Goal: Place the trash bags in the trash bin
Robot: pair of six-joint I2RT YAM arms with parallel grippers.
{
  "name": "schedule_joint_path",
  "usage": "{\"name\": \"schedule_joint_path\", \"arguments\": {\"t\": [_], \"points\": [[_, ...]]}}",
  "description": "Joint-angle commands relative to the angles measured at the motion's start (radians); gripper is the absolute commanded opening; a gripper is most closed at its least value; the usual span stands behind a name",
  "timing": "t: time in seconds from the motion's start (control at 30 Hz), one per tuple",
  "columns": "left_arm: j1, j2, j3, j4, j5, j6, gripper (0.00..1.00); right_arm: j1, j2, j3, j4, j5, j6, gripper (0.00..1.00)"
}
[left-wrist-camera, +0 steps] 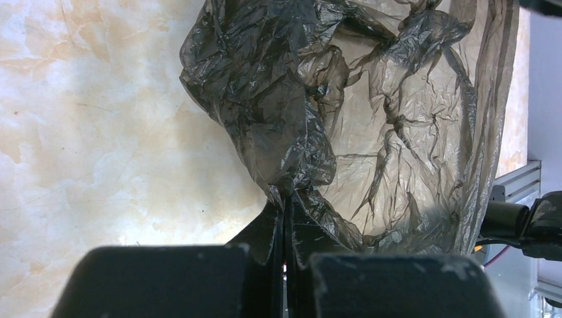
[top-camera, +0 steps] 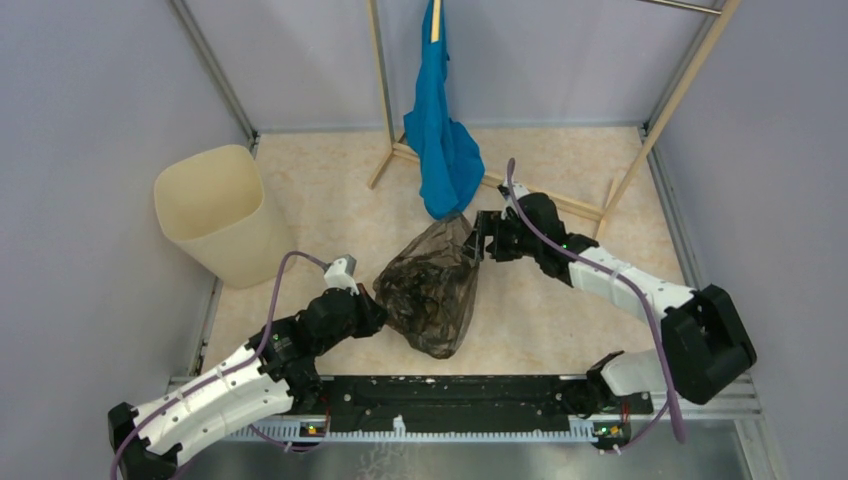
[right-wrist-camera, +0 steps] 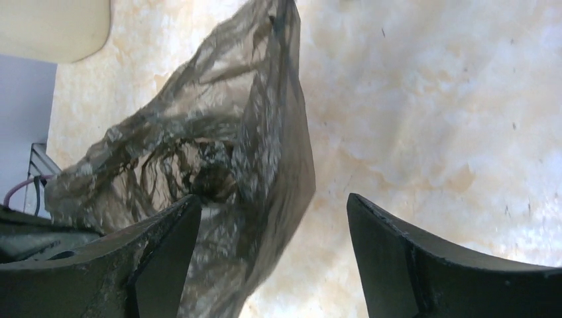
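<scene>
- Desk (top-camera: 300,190): nothing standing between bag and bin.
- Wooden rack (top-camera: 560,200) standing at far side.
- Trash bin (top-camera: 215,215) standing upright far-left, well apart from bag.
- Trash bag (top-camera: 432,285) bunching mid-desk between arms, long axis running near-to-far.
- Blue cloth (top-camera: 440,150) hanging just behind bag top.
- Left gripper (left-wrist-camera: 285,218): jaws pinching bag film; arm nearer bin, bin lying leftward.
- Right gripper (right-wrist-camera: 273,197): jaws spreading wide beside bag's far corner, gripping nothing.

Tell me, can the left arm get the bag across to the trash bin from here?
Probably yes. The left gripper is shut on the trash bag, the trash bin stands on that arm's side with nothing between them, and the right gripper is open, not clamping the film.
</scene>
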Motion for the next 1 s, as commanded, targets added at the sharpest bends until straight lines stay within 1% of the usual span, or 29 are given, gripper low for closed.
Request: {"name": "schedule_joint_path", "arguments": {"t": [0.0,0.03,0.1,0.13,0.4,0.47,0.6,0.67,0.7,0.8,0.87,0.97], "points": [[-0.001,-0.007,0.005,0.023,0.010,0.025,0.00,-0.002,0.101,0.106,0.064,-0.004,-0.010,0.79],[-0.001,-0.007,0.006,0.024,0.011,0.029,0.00,-0.002,0.125,0.121,0.064,-0.006,-0.015,0.78],[-0.001,-0.005,0.008,0.029,0.010,0.036,0.00,-0.002,0.164,0.143,0.058,-0.006,-0.025,0.70],[-0.001,-0.004,0.008,0.031,0.011,0.038,0.00,-0.003,0.180,0.151,0.057,-0.006,-0.032,0.68],[-0.001,0.007,0.001,0.063,0.028,0.060,0.00,-0.002,0.225,0.146,0.065,-0.005,-0.036,0.63],[-0.001,0.007,-0.002,0.071,0.024,0.060,0.00,-0.003,0.233,0.154,0.065,-0.005,-0.037,0.58],[-0.001,0.019,0.008,0.079,0.015,0.067,0.00,-0.002,0.216,0.146,0.065,0.008,-0.038,0.41],[-0.001,0.033,0.021,0.075,0.010,0.068,0.00,-0.003,0.188,0.124,0.065,0.027,-0.037,0.32],[-0.001,0.038,0.026,0.071,0.009,0.065,0.00,-0.002,0.173,0.109,0.065,0.036,-0.035,0.30],[-0.001,0.045,0.031,0.067,0.006,0.056,0.00,-0.003,0.119,0.060,0.064,0.044,-0.024,0.19],[-0.001,0.045,0.027,0.073,0.007,0.052,0.00,-0.002,0.082,0.022,0.065,0.040,-0.012,0.14],[-0.001,0.049,0.021,0.094,0.014,0.049,0.00,-0.003,0.017,-0.046,0.065,0.040,0.007,0.10]]}}
